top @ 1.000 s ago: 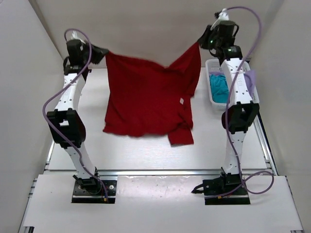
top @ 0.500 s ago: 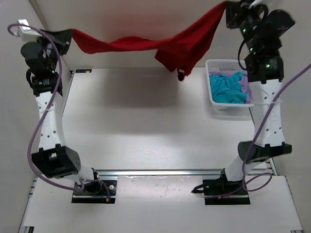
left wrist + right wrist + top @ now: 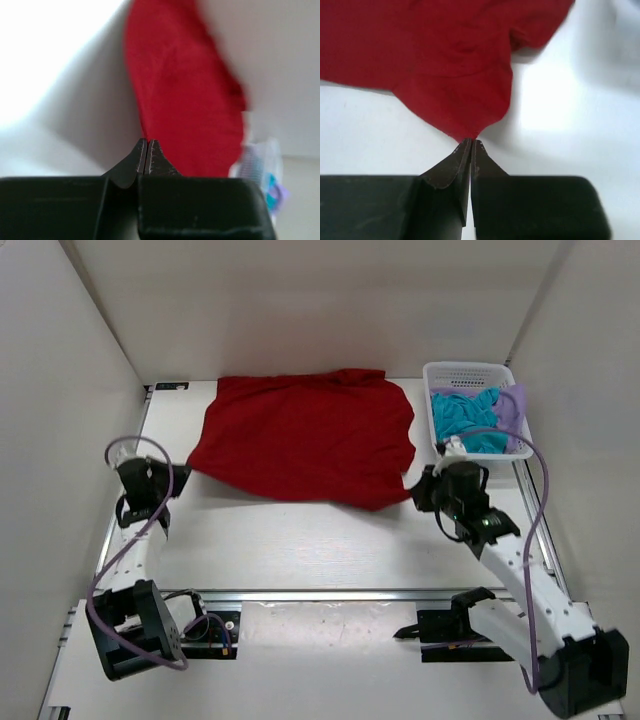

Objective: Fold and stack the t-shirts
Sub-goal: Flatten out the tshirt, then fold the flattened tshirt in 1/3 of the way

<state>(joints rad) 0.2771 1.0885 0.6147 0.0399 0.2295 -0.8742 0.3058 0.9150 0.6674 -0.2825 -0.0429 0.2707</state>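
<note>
The red t-shirt (image 3: 300,440) is soft matt cloth with no sheen, lying in low wrinkles. The teal-blue t-shirt (image 3: 462,420) and the lavender t-shirt (image 3: 512,408) look like the same dull, soft cloth, crumpled. The basket (image 3: 468,368) at far right is white plastic mesh with a slight gloss. The surface (image 3: 300,540) is smooth, white and matt, with a faint glare. The left tool (image 3: 146,145) and right tool (image 3: 471,142) have matt black plastic fingers, lightly scuffed at the edges. The near rail (image 3: 330,593) is dull silver metal. The cables (image 3: 543,490) have smooth purple sheathing.
</note>
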